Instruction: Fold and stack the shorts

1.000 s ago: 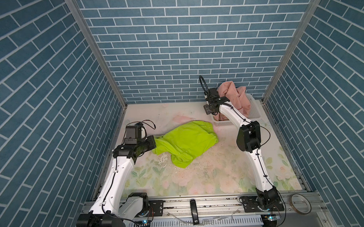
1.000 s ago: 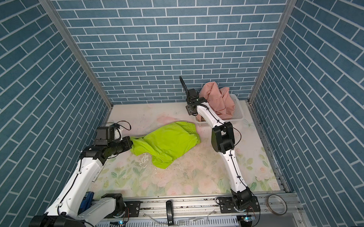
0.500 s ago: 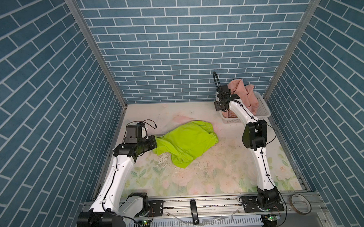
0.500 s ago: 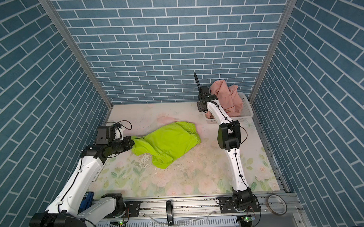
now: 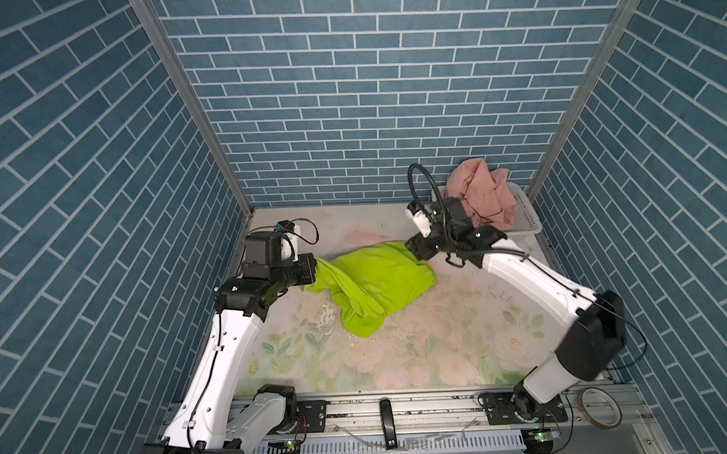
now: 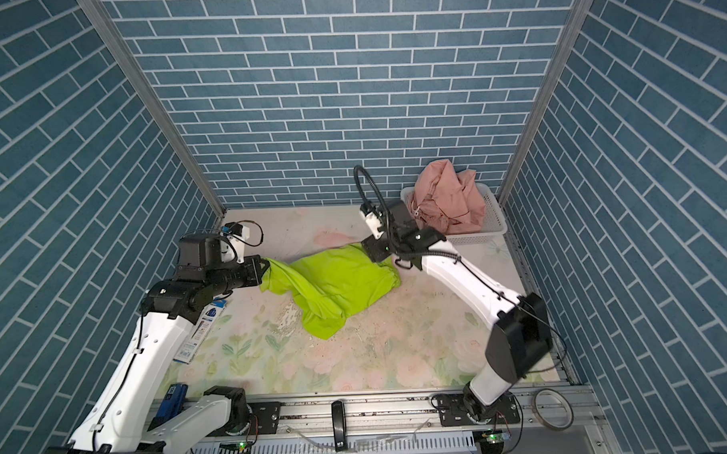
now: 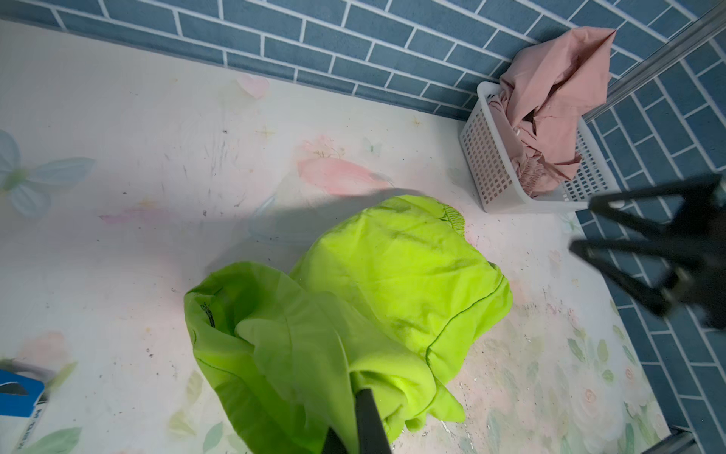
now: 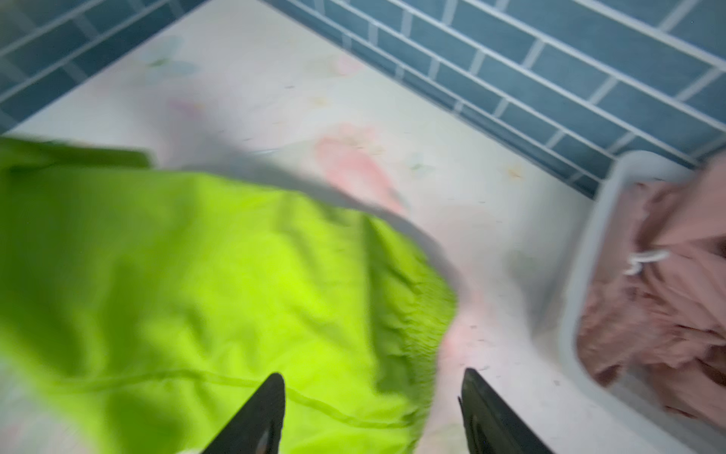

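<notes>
Both grippers were at the lime green shorts [image 5: 376, 283], which lay crumpled on the table [image 5: 441, 350]. At the left, the left gripper [image 5: 313, 268] was clamped on one edge, a pinch the left wrist view showed close up. Above the gathered waistband the right gripper [image 8: 369, 412] hung with jaws parted, empty, plain only in the wrist views. Rightmost, the pink shorts [image 5: 483, 194] sat heaped in the white basket [image 5: 526, 220] by the far corner, their drawstring [image 8: 644, 259] showing in the right wrist view.

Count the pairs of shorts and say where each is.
2. The lime green fabric shorts lie crumpled mid-table, one end pinched in the left claw. The salmon pink fabric shorts sit heaped in the white perforated plastic basket, back right corner. More may hide underneath.
</notes>
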